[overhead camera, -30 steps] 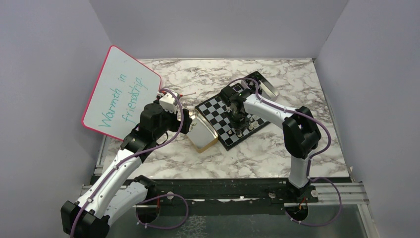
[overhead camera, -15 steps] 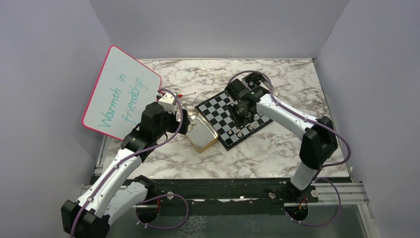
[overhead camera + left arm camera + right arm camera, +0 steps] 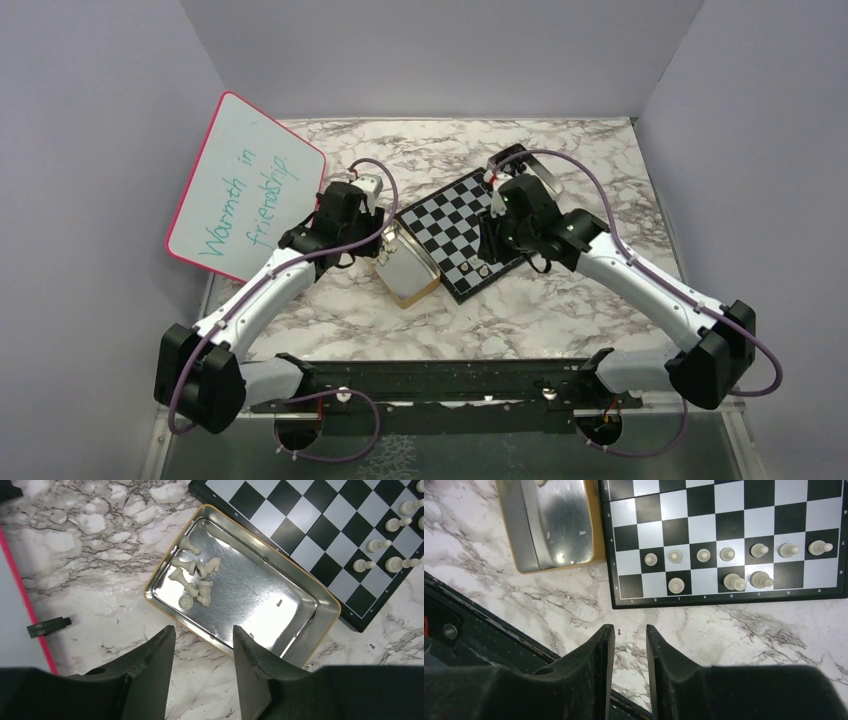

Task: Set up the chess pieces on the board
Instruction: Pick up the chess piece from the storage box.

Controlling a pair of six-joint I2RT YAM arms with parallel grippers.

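Here, chess pieces (image 3: 703, 555) on board (image 3: 729, 510), tin (image 3: 519, 535) beside

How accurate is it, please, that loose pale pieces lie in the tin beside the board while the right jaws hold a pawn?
Partly: the right wrist view shows the right gripper empty, jaws apart. Loose pale pieces do lie in the tin beside the board.
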